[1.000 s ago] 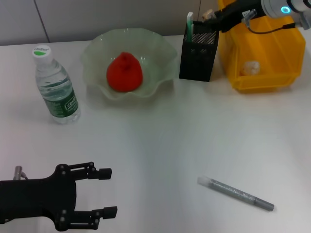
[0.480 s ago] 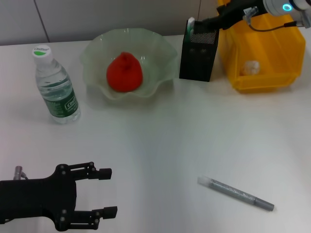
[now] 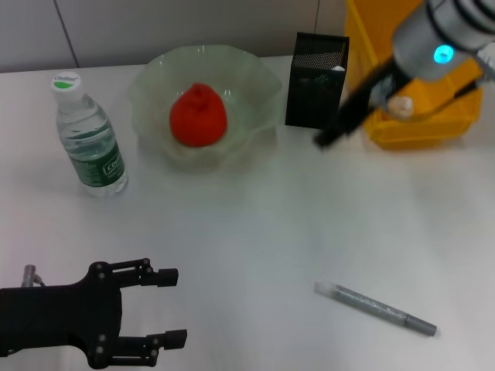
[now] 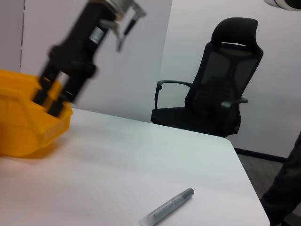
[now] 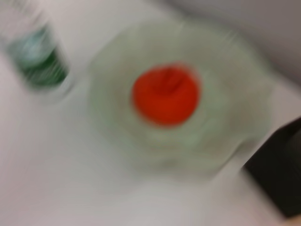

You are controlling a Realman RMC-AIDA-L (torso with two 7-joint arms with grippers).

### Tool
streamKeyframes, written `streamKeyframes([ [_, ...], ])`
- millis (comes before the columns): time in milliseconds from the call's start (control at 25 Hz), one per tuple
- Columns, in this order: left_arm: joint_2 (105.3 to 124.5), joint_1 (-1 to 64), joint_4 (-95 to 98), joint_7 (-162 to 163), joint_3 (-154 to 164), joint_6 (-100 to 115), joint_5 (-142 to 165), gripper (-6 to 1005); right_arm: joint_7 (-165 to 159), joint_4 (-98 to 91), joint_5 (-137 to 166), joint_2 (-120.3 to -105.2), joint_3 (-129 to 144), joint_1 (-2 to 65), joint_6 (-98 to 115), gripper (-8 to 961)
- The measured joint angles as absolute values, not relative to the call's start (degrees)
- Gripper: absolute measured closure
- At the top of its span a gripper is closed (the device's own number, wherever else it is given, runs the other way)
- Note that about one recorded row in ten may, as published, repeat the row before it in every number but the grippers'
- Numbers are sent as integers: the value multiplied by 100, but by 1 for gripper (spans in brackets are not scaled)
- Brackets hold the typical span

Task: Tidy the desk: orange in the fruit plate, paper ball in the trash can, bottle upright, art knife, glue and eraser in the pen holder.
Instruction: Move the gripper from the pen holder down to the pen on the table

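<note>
- Head view: the orange (image 3: pixel 198 114) sits in the fruit plate (image 3: pixel 255 81) at the far middle of the table (image 3: pixel 255 224); the bottle (image 3: pixel 87 136) stands upright to its left. The pen holder (image 3: pixel 315 81) stands right of the plate, beside the trash can (image 3: pixel 433 116), which holds the paper ball (image 3: pixel 399 104). A grey pen (image 3: pixel 375 308) lies near right. The right gripper (image 3: pixel 329 137) hangs in front of the pen holder, and I cannot tell its grip. The left gripper (image 3: pixel 172 304) rests near left, fingers spread, empty.
- Left wrist view: the right gripper (image 4: pixel 49 96) is at the trash can (image 4: pixel 23 122); the pen (image 4: pixel 167 207) lies on the table.
- Right wrist view: blurred orange (image 5: pixel 165 94) in the plate (image 5: pixel 235 94), bottle (image 5: pixel 35 56) beside it.
</note>
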State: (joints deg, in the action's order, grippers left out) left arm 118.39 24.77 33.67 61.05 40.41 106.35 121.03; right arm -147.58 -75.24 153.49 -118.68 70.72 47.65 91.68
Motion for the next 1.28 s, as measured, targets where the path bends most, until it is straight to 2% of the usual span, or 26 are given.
streamKeyframes([
  [360, 11836, 2496, 3369, 6070, 4043, 10635, 12129, 217, -15813, -7291, 14950, -11945, 8589, 5003, 10236, 407],
  [1280, 11835, 2496, 3372, 6020, 4051, 10643, 12147, 218, -16679, -6117, 14369, -11988, 10550, 5392, 10110, 453],
])
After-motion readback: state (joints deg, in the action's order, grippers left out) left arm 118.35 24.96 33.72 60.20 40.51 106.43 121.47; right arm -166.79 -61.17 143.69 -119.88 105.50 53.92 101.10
